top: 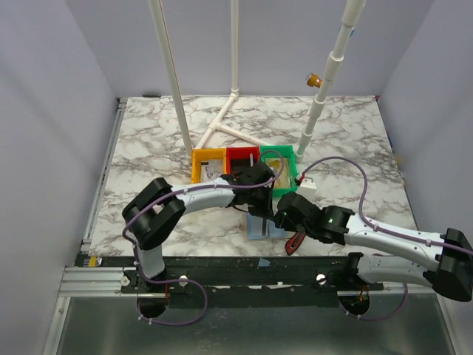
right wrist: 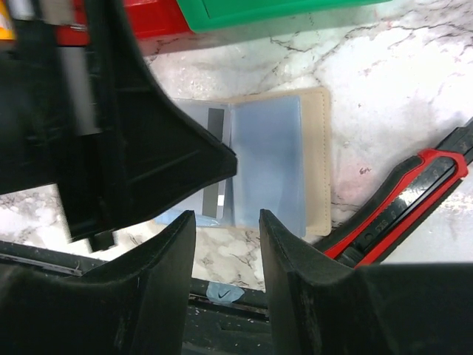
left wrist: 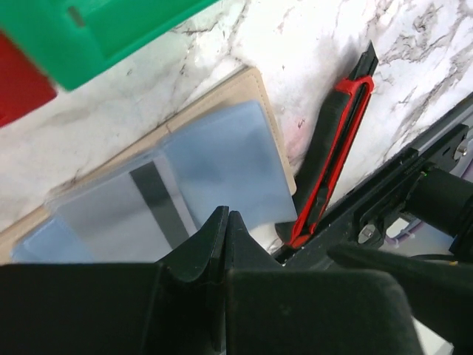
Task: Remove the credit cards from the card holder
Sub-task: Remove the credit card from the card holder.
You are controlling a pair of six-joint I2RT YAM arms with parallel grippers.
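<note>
The card holder [right wrist: 277, 163] lies open on the marble, tan outside with blue-grey pockets [left wrist: 222, 159]. A pale credit card with a dark stripe [left wrist: 157, 203] sits in its left pocket. My left gripper [left wrist: 225, 214] is shut with nothing between its tips, low over the holder's middle; in the right wrist view its black body [right wrist: 148, 148] covers the holder's left half. My right gripper [right wrist: 225, 222] stands open just short of the holder's near edge, nothing between its fingers. In the top view both grippers [top: 255, 198] [top: 284, 213] crowd over the holder [top: 260, 228].
A red-and-black tool [left wrist: 340, 148] [right wrist: 399, 207] lies just right of the holder. Yellow [top: 208, 164], red [top: 240, 157] and green [top: 281, 166] bins stand behind it. A small white box [top: 307, 188] is by my right gripper, and white pipes [top: 236, 129] stand farther back. The table's front rail [top: 222, 266] is close.
</note>
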